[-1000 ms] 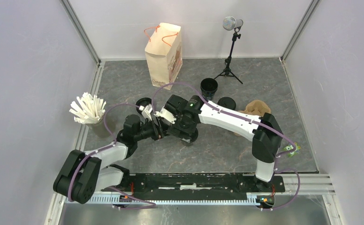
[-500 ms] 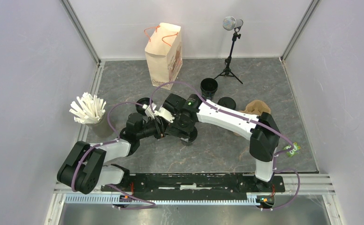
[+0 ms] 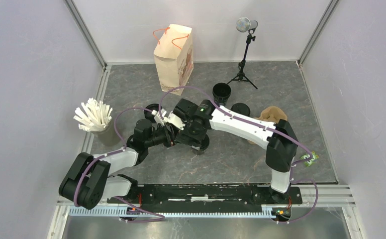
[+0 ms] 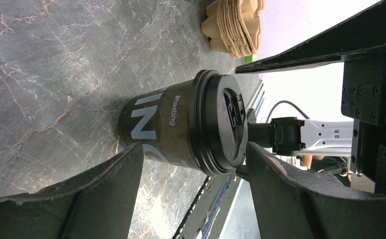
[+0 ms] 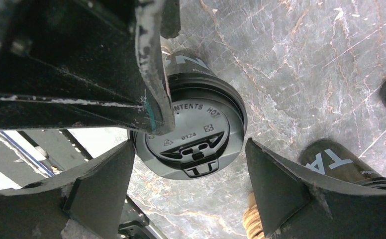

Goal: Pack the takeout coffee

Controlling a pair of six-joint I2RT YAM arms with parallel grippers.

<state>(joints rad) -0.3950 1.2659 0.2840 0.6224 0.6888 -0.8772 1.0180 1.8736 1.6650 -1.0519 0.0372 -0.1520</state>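
Left claw (image 4: 195,145): jaws apart and stacked one above the other beside the lidded cup (image 4: 166,127). Its lower finger (image 4: 96,194) is above the worktop (image 4: 42,74) next to the cup's upper wall, and its upper finger (image 4: 300,199) reaches over the rim of the lid (image 5: 191,132). Contact with the cup cannot be determined.

Right claw (image 5: 190,143): jaws apart, pointing down over the same cup, one finger on each side of the lid.

Lidded cup: upright on the worktop between both claws, black, with white lettering on its wall.

Unlidded cup (image 3: 221,92): upright, behind the lidded cup and to its right.

Paper bag (image 3: 173,57): upright, behind the lidded cup and slightly left.

Pulp carrier stack (image 3: 273,115): right of the lidded cup.
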